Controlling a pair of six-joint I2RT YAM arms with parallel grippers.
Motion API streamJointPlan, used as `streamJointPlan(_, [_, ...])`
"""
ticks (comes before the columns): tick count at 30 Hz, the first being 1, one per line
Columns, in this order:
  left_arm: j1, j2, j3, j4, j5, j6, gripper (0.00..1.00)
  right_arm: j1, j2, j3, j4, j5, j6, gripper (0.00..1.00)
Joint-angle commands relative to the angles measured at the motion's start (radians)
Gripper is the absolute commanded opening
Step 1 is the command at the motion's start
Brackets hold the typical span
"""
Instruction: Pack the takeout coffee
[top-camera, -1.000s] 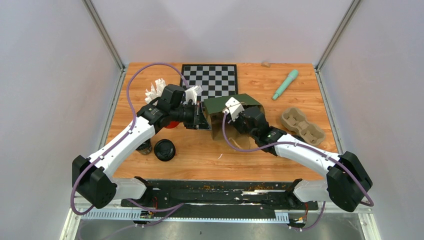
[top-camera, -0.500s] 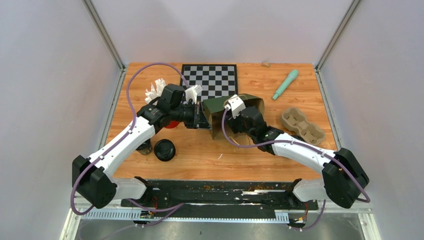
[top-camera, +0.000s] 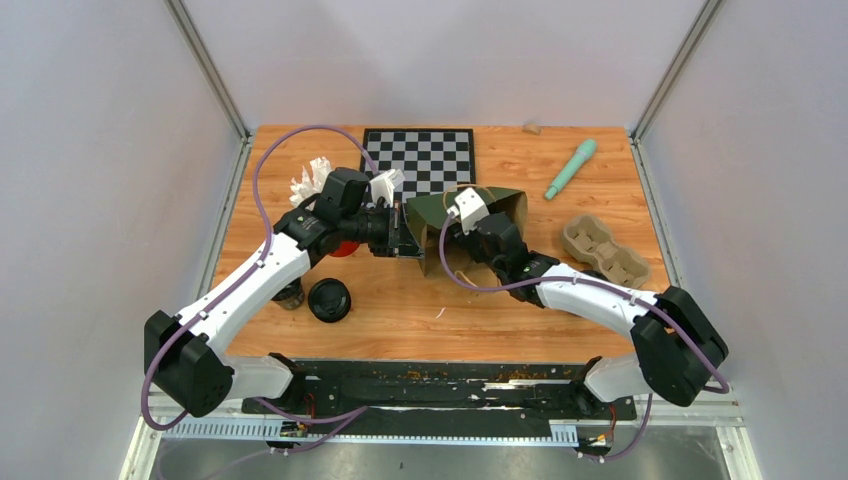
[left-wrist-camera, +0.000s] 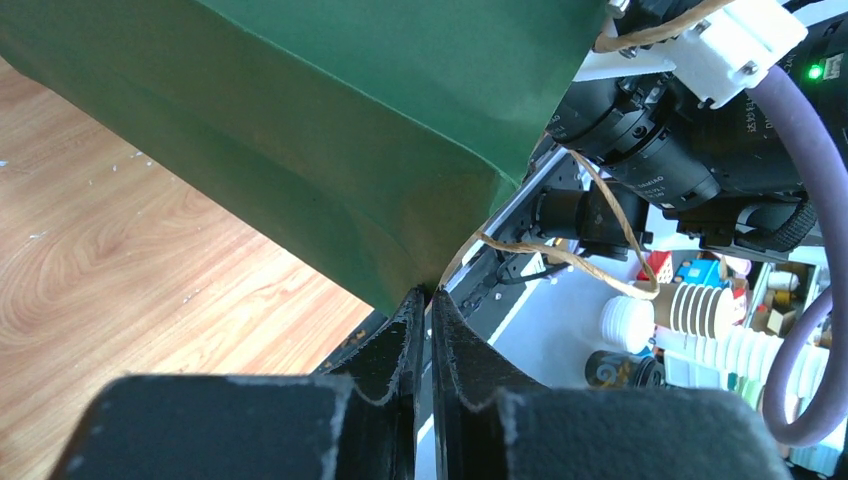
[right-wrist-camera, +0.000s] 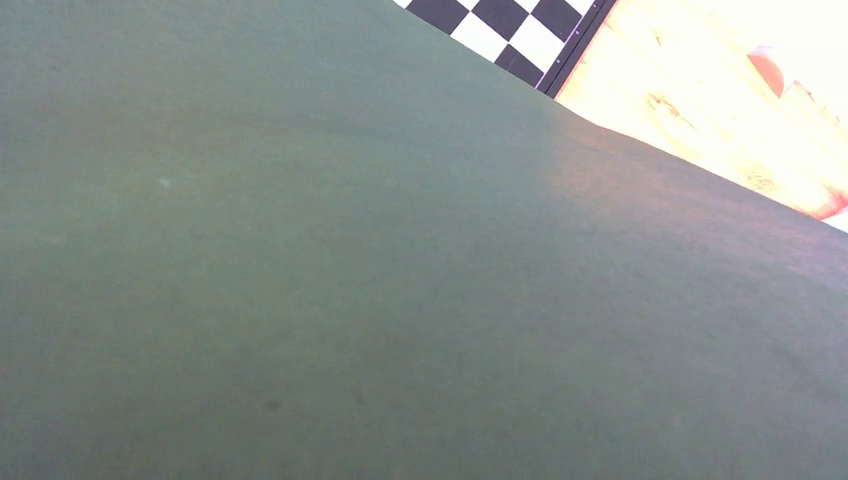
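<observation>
Holding the green bag open, left hand clamped on its rim, right hand seemingly inside, grip untellable; next, fetching the coffee cups standing on the tabletop's left.

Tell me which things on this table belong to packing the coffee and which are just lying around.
For the job:
- bag
- lidded cup
- second cup, half hidden under the left arm
- carrier, probably

Lying about:
- checkerboard
- teal tool
- crumpled white paper
</observation>
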Motion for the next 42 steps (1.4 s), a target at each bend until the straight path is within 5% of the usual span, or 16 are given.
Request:
streamJointPlan(1, [-0.004, 0.005, 0.008, 0.026, 0.009, -0.007, 0.13, -0.002, 0.011, 0.018, 0.048, 0.005, -0.003, 0.26])
streamJointPlan(10, [-0.003, 0.014, 0.02, 0.007, -0.002, 0.008, 0.13, -0.002, -0.034, 0.041, 0.017, -0.103, -0.012, 0.0])
streamJointPlan(19, [-0.002, 0.013, 0.02, 0.003, -0.001, 0.012, 0.13, -0.003, -0.071, 0.015, 0.021, -0.124, 0.002, 0.0])
streamJointPlan(21, [-0.003, 0.01, 0.019, -0.001, 0.0, 0.015, 0.13, -0.002, -0.067, 0.019, 0.013, -0.093, 0.01, 0.09])
streamJointPlan(23, [-0.004, 0.006, 0.015, 0.001, 0.002, 0.009, 0.13, -0.003, -0.057, 0.018, 0.01, -0.042, 0.02, 0.32])
streamJointPlan(28, [-0.003, 0.005, 0.02, 0.009, 0.011, -0.003, 0.13, -0.003, -0.018, 0.02, 0.037, -0.007, 0.009, 0.58])
streamJointPlan(35, [-0.003, 0.008, 0.015, 0.017, 0.022, -0.018, 0.12, -0.002, 0.039, 0.005, 0.119, 0.01, -0.033, 0.64])
streamJointPlan(42, [-0.004, 0.015, 0.007, 0.039, 0.03, -0.038, 0.12, -0.003, 0.079, -0.008, 0.152, 0.052, -0.026, 0.57])
